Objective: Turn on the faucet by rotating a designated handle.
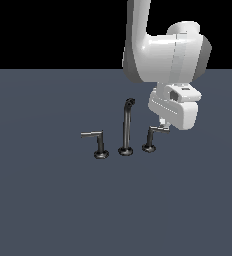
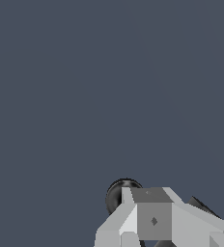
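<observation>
We see the faucet (image 1: 126, 131) standing on a flat grey-blue floor (image 1: 48, 210), a little past the middle of the exterior view. Its tall thin spout (image 1: 126, 125), hooked at the top, rises from a round base between two L-shaped handles. The larger handle (image 1: 96, 142) stands toward the exterior view's left, its long lever pointing further left. The smaller handle (image 1: 152, 137) is just beside the spout on the exterior view's right, with its short lever reaching right toward the white arm (image 1: 163, 50). The gripper (image 1: 163, 125) hangs at the end of that arm, right at the tip of this short lever; it looks to be touching or nearly touching it, but we cannot tell which. Whether the fingers are apart or together we cannot tell either, since the wrist body hides them. In the wrist view a pale finger (image 2: 147, 217) fills the lower edge, with a dark round base (image 2: 118, 193) showing just behind it.
</observation>
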Motion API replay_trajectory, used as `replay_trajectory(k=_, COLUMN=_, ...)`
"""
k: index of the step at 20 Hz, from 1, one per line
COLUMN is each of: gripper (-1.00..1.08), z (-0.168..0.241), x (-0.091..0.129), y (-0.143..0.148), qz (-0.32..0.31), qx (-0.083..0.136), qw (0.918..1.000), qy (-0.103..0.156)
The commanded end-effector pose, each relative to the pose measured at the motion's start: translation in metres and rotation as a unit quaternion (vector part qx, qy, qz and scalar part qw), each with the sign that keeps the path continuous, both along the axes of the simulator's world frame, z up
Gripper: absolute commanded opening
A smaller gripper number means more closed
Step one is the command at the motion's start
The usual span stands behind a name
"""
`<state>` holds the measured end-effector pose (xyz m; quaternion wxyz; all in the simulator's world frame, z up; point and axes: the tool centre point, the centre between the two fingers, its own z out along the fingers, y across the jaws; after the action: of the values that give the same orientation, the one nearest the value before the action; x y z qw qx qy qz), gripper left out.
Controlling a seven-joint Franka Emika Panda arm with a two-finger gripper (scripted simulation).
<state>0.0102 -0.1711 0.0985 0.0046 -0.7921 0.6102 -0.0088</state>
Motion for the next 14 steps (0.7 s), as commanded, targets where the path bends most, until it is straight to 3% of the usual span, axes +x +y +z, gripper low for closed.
replay_trajectory(k=1, gripper=-1.0, z=0.0, x=-0.016, y=-0.001, qz=-0.002, qx=0.002, qw=1.0, qy=0.008)
replay_trajectory(k=6, gripper=-1.0, z=0.0, x=-0.034, y=-0.003, qz=-0.005, qx=0.002, qw=0.9999, qy=0.009)
replay_trajectory(k=8, gripper=-1.0, z=0.0, x=-0.024, y=0.001, qz=0.0, qx=0.001, qw=1.0, qy=0.003)
replay_trajectory(k=14, gripper=-1.0, z=0.0, x=-0.041, y=0.014, qz=-0.002, qx=0.001, qw=1.0, qy=0.006)
